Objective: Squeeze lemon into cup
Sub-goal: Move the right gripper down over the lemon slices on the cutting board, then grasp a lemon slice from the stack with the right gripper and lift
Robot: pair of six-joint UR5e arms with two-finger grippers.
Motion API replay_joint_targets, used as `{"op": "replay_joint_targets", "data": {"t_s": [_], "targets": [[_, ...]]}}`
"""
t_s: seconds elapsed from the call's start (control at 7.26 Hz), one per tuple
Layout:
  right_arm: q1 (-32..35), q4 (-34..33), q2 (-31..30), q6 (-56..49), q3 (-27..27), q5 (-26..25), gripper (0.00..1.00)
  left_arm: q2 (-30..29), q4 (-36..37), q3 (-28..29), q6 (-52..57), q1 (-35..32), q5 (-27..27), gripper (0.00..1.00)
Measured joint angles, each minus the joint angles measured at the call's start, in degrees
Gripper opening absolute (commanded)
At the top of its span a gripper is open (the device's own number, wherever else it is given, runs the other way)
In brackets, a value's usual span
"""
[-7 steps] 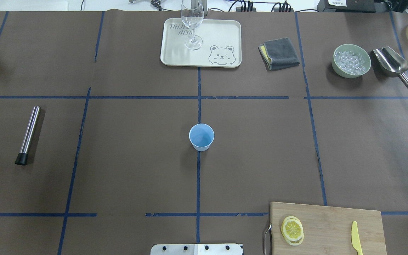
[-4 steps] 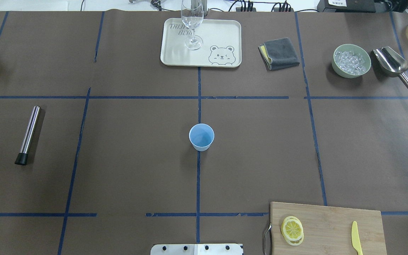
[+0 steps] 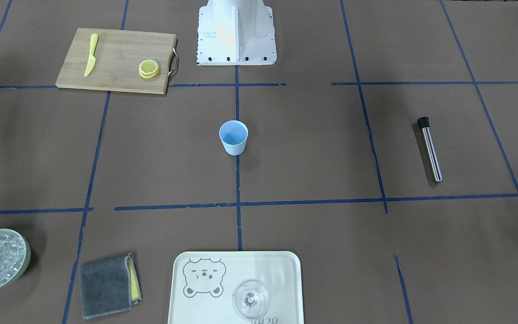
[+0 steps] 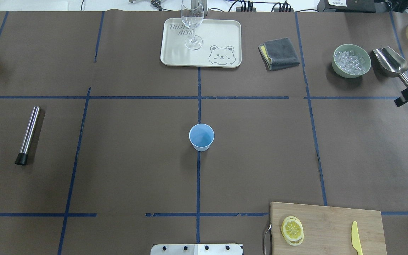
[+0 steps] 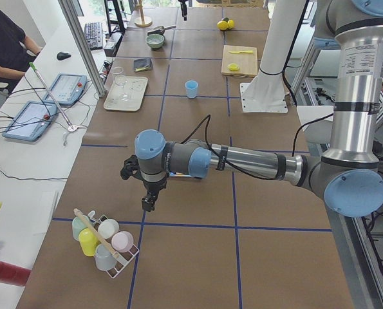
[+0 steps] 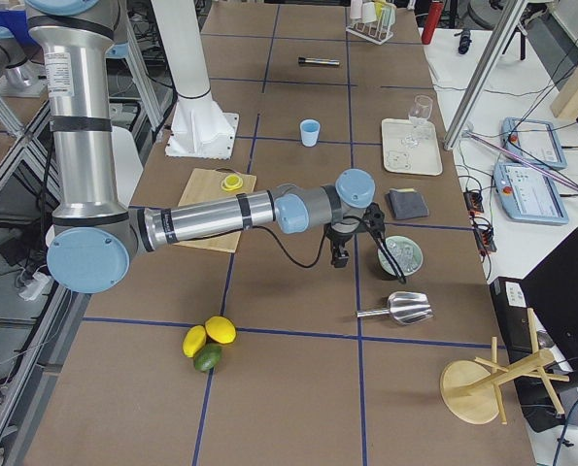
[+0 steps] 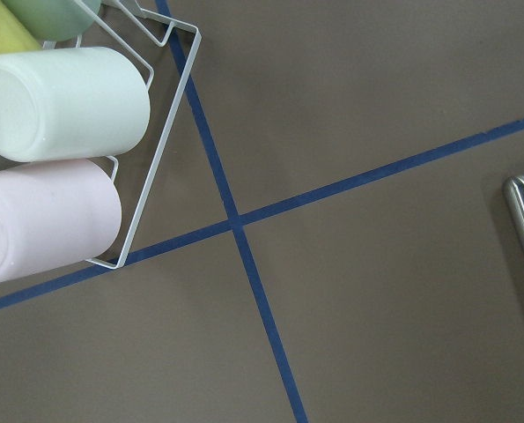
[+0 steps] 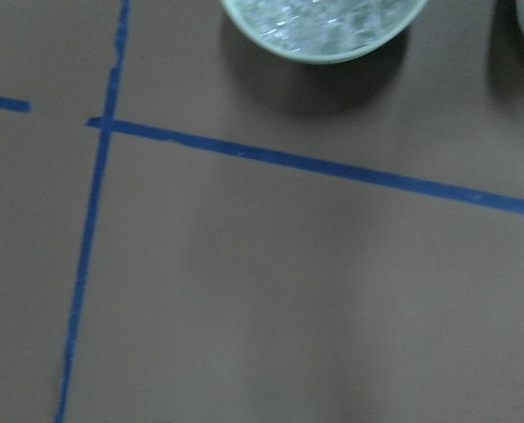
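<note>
Table cover: brown paper (image 4: 136, 159), matte, laid in sheets.
Markings: blue tape lines (image 4: 198, 184), forming a grid.
Side bench: white worktop (image 5: 30, 167) alongside the table, carrying tablets (image 5: 65, 89) and a keyboard (image 5: 92, 33).
Frame: aluminium post (image 5: 83, 45).
Light: even, with soft shadows.

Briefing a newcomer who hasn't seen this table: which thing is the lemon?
Find the wooden cutting board beside the robot's base, on its right. The lemon is the round yellow slice near the board's metal handle, not the long yellow knife.
</note>
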Motion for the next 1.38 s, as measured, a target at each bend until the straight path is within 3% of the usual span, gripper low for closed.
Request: {"op": "replay_joint_targets", "data": {"t_s": [0.28, 0.69, 1.1, 1.38], "targets": [[-14.66, 9.07, -3.79, 23.56, 9.97, -8.31, 1.00, 0.05, -2.22, -0.34, -0.03, 0.02, -0.10, 1.00], [-42.32, 11.93, -10.34, 53.39, 24.74, -29.41, 1.00, 0.06, -6.15, 0.31, -1.60, 0.16, -5.22, 0.98], [-64.70, 12.06, -13.06, 69.97, 28.49, -49.77, 0.99, -0.05, -11.36, 1.99, -7.55, 1.78, -6.30, 1.00], [-70.48, 11.94, -12.50, 75.04, 27.50, -55.91, 0.99, -0.29, -11.72, 2.18, -9.48, 4.20, -5.99, 1.00]]}}
